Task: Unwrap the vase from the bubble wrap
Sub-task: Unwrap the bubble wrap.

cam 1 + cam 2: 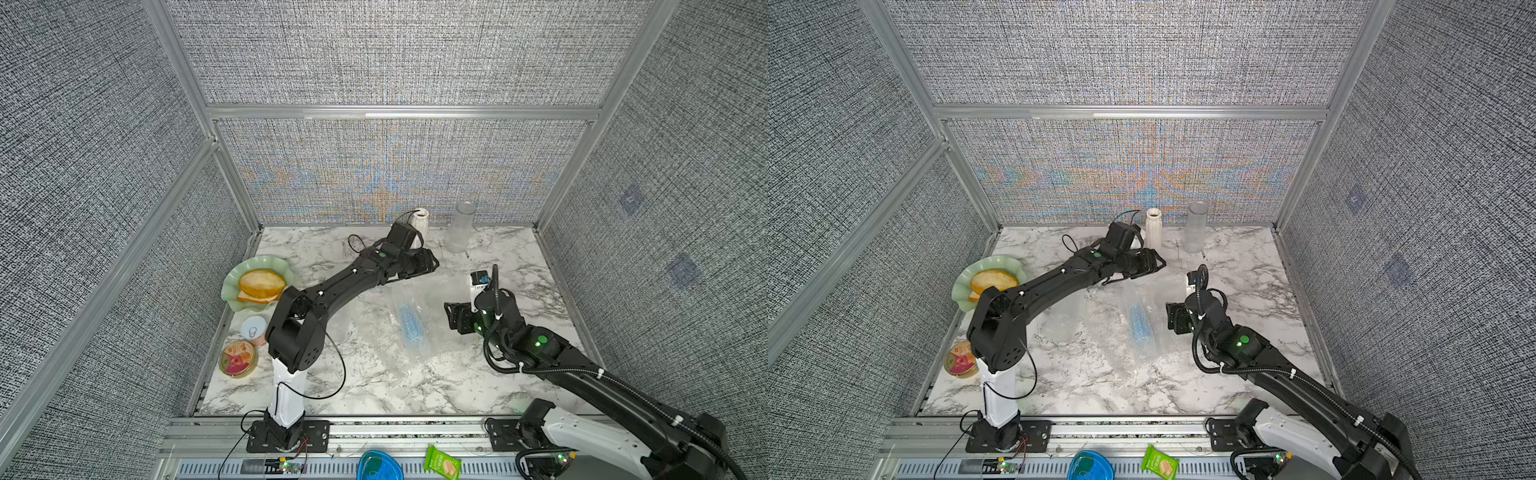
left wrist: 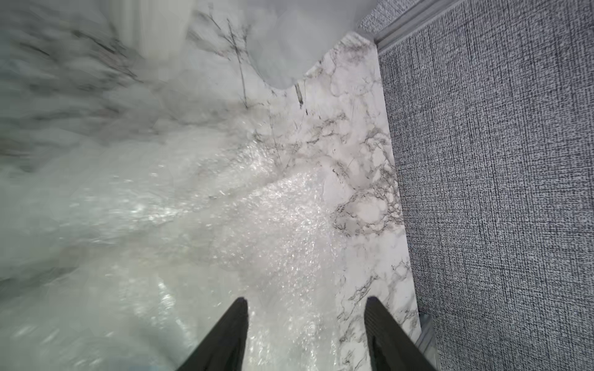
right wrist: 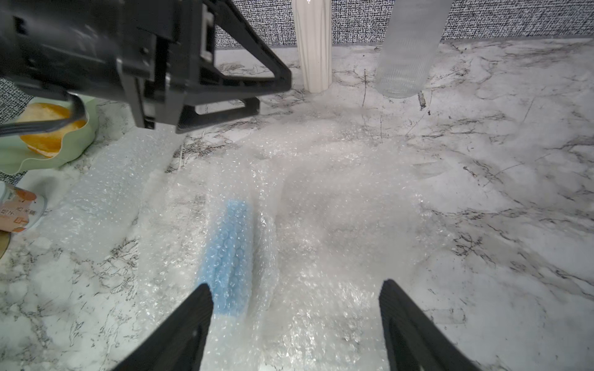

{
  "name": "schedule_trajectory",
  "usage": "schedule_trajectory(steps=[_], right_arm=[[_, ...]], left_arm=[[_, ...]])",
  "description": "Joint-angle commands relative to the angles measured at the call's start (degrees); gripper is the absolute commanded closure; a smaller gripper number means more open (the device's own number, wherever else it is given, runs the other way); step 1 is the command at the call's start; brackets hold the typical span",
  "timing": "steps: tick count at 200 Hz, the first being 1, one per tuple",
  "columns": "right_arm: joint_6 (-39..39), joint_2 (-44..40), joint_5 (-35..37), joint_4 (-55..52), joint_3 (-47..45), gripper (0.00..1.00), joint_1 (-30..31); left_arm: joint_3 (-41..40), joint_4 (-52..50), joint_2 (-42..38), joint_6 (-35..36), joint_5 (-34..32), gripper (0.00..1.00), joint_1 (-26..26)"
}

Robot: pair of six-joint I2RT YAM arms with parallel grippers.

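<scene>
**Top views.** The bubble wrap (image 1: pixel 382 332) (image 1: pixel 1113 328) lies spread on the marble bench (image 1: pixel 374 395) (image 1: pixel 1100 395), mid-surface, between the two arms. A blue bubbled strip (image 1: pixel 410 328) (image 1: pixel 1142 328) lies within it. The left arm (image 1: pixel 345 278) (image 1: pixel 1059 282) reaches to the rear. Its jaws sit over the far edge of the wrap, just in front of the white ribbed vase (image 1: pixel 420 222) (image 1: pixel 1153 232). This vase stands upright and bare against the back wall. A clear ribbed vase (image 1: pixel 460 227) (image 1: pixel 1197 227) stands upright beside it. The right arm (image 1: pixel 540 345) (image 1: pixel 1246 345) holds its jaws at the right edge of the wrap. A green plate (image 1: pixel 232 286) (image 1: pixel 959 286) with bread (image 1: pixel 262 284) sits at the left edge of the bench, with two cans (image 1: pixel 238 358) nearer the front.

**Left wrist view.** The left jaws stand apart with nothing between them. The bubble wrap (image 2: pixel 273 225) and the bench (image 2: pixel 360 160) lie below them. Much of this picture is blurred.

**Right wrist view.** The right jaws stand wide apart and hold nothing. They hang above the bubble wrap (image 3: pixel 321 208), close to the blue bubbled strip (image 3: pixel 229 253). The left arm (image 3: pixel 128 48) shows its jaws parted and empty. The white ribbed vase (image 3: pixel 313 57) and the clear ribbed vase (image 3: pixel 408 57) stand on the bench (image 3: pixel 514 160), clear of the wrap.
</scene>
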Motion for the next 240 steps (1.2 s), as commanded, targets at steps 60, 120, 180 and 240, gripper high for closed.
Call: schedule_trajectory(steps=[60,120,180,240], right_arm=[[1.30,21.69,-14.89,-3.75,12.02,0.23,1.07],[5.65,32.79,-19.55,-2.40,15.83,0.24,1.18],[9.34,39.15,-21.07,-0.56,16.68,0.25,1.11],[10.79,40.56,-19.24,-0.91,17.75,0.27,1.93]], left_arm=[[-22.05,-2.14,-22.54,10.65,-4.73,0.30,7.86],[-20.57,-12.49,-29.03,27.91,-14.39,0.23,9.63],[-19.78,-14.35,-26.51,30.88,-18.00,0.24,10.09],[-14.33,-22.40,-18.26,28.80,-20.68,0.26,10.09]])
